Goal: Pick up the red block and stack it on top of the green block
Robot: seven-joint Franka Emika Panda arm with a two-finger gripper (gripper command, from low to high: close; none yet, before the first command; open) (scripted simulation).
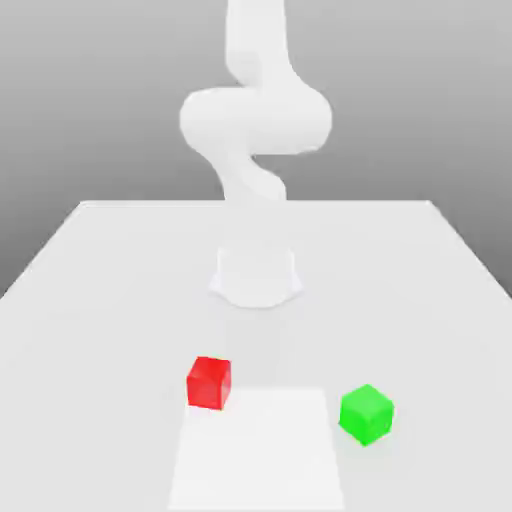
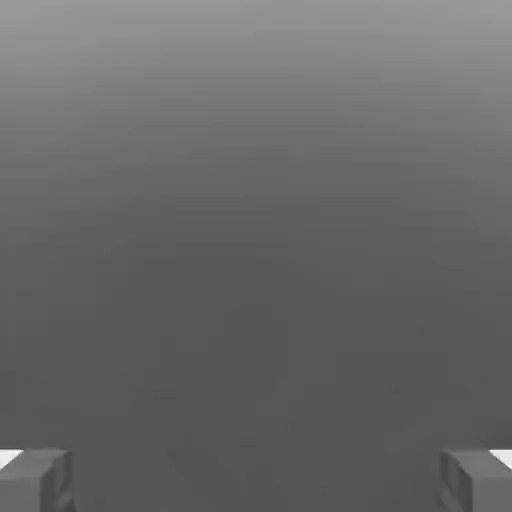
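Red block (image 1: 208, 382) sits left of the green block (image 1: 365, 413) (both near); center the released jaws squarely over 1 block.

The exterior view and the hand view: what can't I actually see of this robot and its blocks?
- Arm, exterior view: its upper part is cut off by the top edge.
- Pincer, hand view: just two fingertips at the corners, wide apart; the rest is cut off.
- Red block and green block, exterior view: far sides and undersides hidden by the blocks themselves.
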